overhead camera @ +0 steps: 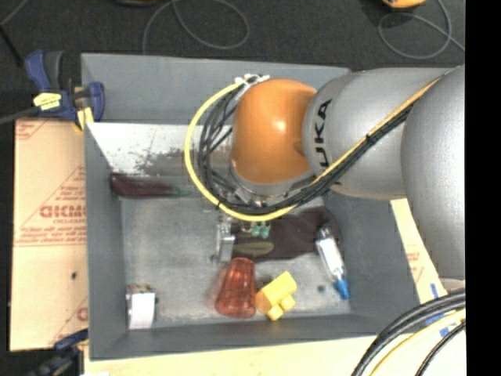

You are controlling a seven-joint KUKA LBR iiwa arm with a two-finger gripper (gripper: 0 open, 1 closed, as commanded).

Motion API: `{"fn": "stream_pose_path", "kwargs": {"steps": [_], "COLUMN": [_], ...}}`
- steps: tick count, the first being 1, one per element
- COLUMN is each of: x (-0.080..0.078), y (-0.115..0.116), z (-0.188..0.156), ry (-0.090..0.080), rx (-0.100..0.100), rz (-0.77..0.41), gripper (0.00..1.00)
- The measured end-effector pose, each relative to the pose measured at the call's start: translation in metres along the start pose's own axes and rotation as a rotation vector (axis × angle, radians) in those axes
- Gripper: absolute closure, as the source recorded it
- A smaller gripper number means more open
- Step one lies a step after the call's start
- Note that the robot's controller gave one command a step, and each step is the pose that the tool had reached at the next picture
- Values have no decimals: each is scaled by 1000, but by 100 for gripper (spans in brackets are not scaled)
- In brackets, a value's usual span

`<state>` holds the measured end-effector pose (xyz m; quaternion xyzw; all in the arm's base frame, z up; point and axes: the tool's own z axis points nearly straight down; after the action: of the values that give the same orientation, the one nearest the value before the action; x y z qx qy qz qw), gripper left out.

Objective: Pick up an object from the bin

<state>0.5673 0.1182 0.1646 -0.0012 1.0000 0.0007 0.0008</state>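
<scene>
Red see-thru cup (236, 287) lies just beside jaws, nr yellow block (276, 294).

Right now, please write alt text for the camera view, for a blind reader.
The robot arm's gripper hangs low in the grey bin, close to a clear red cup that lies beside a yellow block. A white-and-blue pen lies further to the view's right.

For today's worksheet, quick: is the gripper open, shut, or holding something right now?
Gripper: cannot be told; it hangs close by the translucent red cup, which lies beside a yellow block.
</scene>
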Motion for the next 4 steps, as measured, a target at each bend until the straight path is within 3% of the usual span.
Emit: {"fn": "stream_pose_path", "kwargs": {"steps": [1,2,3,4], "x": [35,58,13,16], "y": [-41,-76,-68,-68], "z": [25,41,72,75], "ry": [-2,7,-16,-7], "rx": [-1,3,0,-2], "rz": [-54,-47,-343,-341], "gripper": [0,0,100,0]}}
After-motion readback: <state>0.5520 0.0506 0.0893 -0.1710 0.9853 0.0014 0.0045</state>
